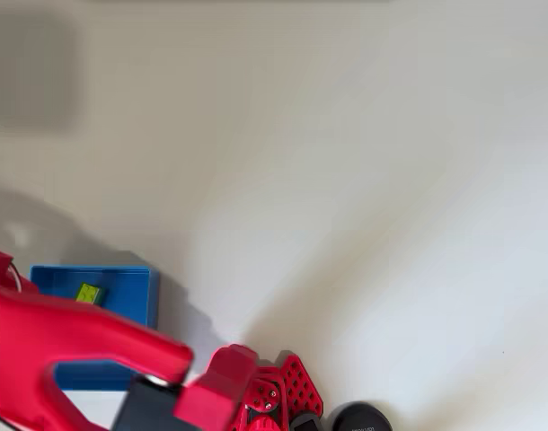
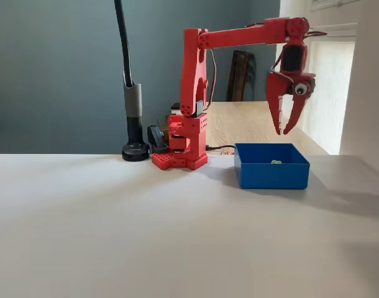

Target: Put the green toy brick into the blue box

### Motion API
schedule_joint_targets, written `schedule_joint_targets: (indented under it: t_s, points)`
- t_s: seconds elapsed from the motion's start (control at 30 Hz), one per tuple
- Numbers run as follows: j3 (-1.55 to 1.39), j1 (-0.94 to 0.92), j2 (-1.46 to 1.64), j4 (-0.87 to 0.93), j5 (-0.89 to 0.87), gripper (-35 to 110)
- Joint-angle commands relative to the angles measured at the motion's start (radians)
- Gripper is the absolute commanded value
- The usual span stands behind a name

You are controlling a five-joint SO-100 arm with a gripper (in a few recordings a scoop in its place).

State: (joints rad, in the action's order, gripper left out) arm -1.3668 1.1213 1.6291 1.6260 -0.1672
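Overhead, I see the green toy brick (image 1: 89,294) lying inside the blue box (image 1: 139,296), near the box's far wall and toward its left side as this view shows it. Its long axis runs roughly left to right, tilted a little, with the right end slightly farther up the picture. The box sits near the tabletop's (image 1: 346,180) lower left edge in this view, and the red arm (image 1: 67,337) crosses over its near half. A round black base (image 1: 359,418) rests at the bottom edge; there is faint lettering on it, but I cannot read it.

From the fixed view, I see the gripper (image 2: 286,131) hanging above the blue box (image 2: 271,174), fingers pointing down, closed and holding nothing. The brick (image 2: 276,162) shows as a small green speck just over the box's front wall; its direction is too small to judge here. The red arm's base (image 2: 180,158) stands just left of the box, beside a black lamp stand (image 2: 135,149).
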Motion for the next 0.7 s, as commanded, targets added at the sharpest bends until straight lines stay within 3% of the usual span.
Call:
schedule_joint_targets:
  t_s: [0.0,0.43,0.67]
  points:
    - [-0.046,-0.074,0.227,-0.031,-0.009,0]
    - [-0.318,-0.759,0.522,-0.256,0.117,0]
    - [-0.503,-0.982,0.681,-0.354,0.138,0]
